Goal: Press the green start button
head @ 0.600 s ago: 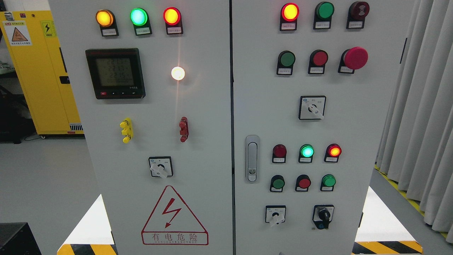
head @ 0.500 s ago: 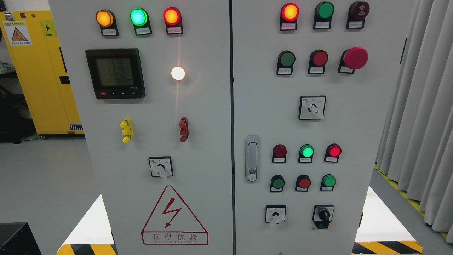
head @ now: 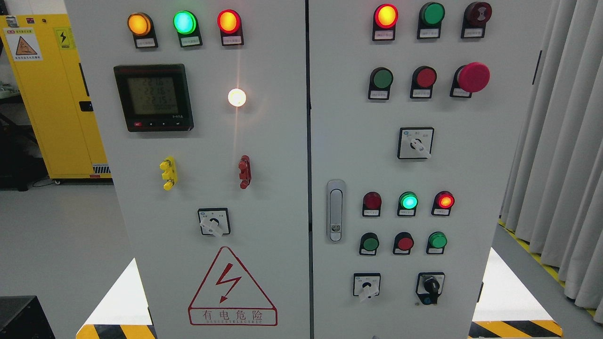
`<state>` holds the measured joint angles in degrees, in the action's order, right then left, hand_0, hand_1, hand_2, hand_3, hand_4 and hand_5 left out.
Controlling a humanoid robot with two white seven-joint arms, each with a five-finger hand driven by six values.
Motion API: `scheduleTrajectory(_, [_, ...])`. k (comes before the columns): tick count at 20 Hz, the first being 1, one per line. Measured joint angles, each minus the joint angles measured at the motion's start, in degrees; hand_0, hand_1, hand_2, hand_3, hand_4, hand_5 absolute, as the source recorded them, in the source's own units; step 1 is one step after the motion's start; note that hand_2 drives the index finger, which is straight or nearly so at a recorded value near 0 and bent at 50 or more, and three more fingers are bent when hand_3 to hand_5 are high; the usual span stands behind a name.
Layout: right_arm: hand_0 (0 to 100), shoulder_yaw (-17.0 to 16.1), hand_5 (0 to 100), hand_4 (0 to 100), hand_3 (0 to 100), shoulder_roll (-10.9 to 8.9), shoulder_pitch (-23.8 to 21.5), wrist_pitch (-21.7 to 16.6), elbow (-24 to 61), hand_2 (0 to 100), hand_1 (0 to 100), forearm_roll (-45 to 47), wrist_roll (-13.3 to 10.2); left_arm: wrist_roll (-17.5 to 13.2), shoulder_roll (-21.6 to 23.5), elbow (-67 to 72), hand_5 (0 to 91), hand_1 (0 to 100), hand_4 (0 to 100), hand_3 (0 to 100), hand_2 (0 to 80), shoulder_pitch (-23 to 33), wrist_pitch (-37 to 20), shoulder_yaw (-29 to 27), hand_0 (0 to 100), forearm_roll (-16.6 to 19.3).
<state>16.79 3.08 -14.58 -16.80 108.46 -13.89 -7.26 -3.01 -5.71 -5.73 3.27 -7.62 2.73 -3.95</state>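
Neither robot hand shows in the head view, so whether the fingers are apart or together cannot be told, and nothing is seen touching the panel.

The grey control cabinet [head: 282, 141] fills the view, split by a dark vertical seam into a left door and a right door. Which button is the start button cannot be read from the small labels. On the right door there are three unlit green push buttons: the upper green button [head: 382, 78] sits left of a red button [head: 425, 77] and a large red mushroom button [head: 473, 77]; the lower-left green button [head: 370, 244] sits just left of a small red button [head: 404, 243]; and the lower-right green button [head: 437, 240] sits on that red button's other side. Above this lower row are three lamps, the middle green lamp [head: 408, 201] glowing. A door latch [head: 335, 211] stands near the seam, left of these rows.

On the left door a dark meter display [head: 154, 97] sits below three lit lamps, with a bright white light [head: 237, 97] to its right. A red lightning warning triangle [head: 232, 288] marks the lower part. A yellow cabinet [head: 52, 94] stands behind at the left, and grey curtains [head: 565, 141] hang at the right.
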Motion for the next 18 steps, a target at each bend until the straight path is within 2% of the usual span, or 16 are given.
scheduleTrajectory(3, [33,-0.03,14,16,13,0.00,0.00,0.00,-0.01,0,55,0.00,-0.03,0.00,0.00,0.00,0.0,56,0,0,0.0,0.00,0.00,0.00,12,0.00])
scheduleTrajectory(5, [31,-0.09,19,25,19,0.00,0.00,0.07,-0.03,0,62,-0.16,-0.13,0.00,0.00,0.00,0.0,56,0,0,0.0,0.00,0.00,0.00,12,0.00])
scheduleTrajectory(6, [33,-0.15,26,34,28,0.00,-0.01,0.14,-0.07,0,69,-0.34,-0.18,0.00,0.00,0.00,0.0,56,0,0,0.0,0.00,0.00,0.00,12,0.00])
scheduleTrajectory(8, [34,-0.56,29,39,32,0.00,0.21,0.27,-0.20,0,72,-1.87,-0.26,0.00,0.00,0.00,0.0,56,0,0,0.0,0.00,0.00,0.00,12,0.00])
scheduleTrajectory(9, [38,-0.92,34,46,37,0.00,0.48,0.27,-0.33,0,77,-3.44,-0.27,0.00,0.00,-0.01,0.0,56,0,0,0.0,0.00,0.00,0.00,12,0.00])
scheduleTrajectory(10, [42,-1.39,44,56,44,-0.01,0.85,0.28,-0.47,0,79,-5.81,-0.03,0.00,0.00,0.00,0.0,56,0,0,0.0,-0.01,0.00,0.00,12,0.00])
scheduleTrajectory(12, [44,-2.38,56,67,54,-0.02,1.55,-0.08,-0.69,0,82,-11.45,-0.68,0.00,0.00,0.00,0.0,56,0,0,0.0,-0.01,0.00,0.00,12,0.00])
scheduleTrajectory(13, [46,-2.93,74,79,67,-0.03,1.97,-0.52,-0.79,0,84,-14.25,-1.29,0.00,0.00,0.00,0.0,56,0,0,0.0,-0.02,0.00,0.00,12,0.00])
scheduleTrajectory(14, [47,-3.57,75,79,67,-0.03,2.54,-1.10,-0.87,0,85,-17.62,-1.57,0.00,0.00,0.00,0.0,56,0,0,0.0,-0.02,0.00,0.00,12,0.00])
scheduleTrajectory(15, [49,-4.22,83,87,74,-0.05,3.07,-1.54,-0.94,0,87,-20.54,-1.76,0.00,0.00,0.00,0.0,56,0,0,0.0,-0.02,0.00,0.00,12,0.00])
scheduleTrajectory(18, [50,-6.34,88,91,78,-0.09,5.20,-2.52,-1.12,0,88,-29.72,-2.18,0.00,0.00,0.00,0.0,56,0,0,0.0,-0.01,0.00,0.00,12,0.00])
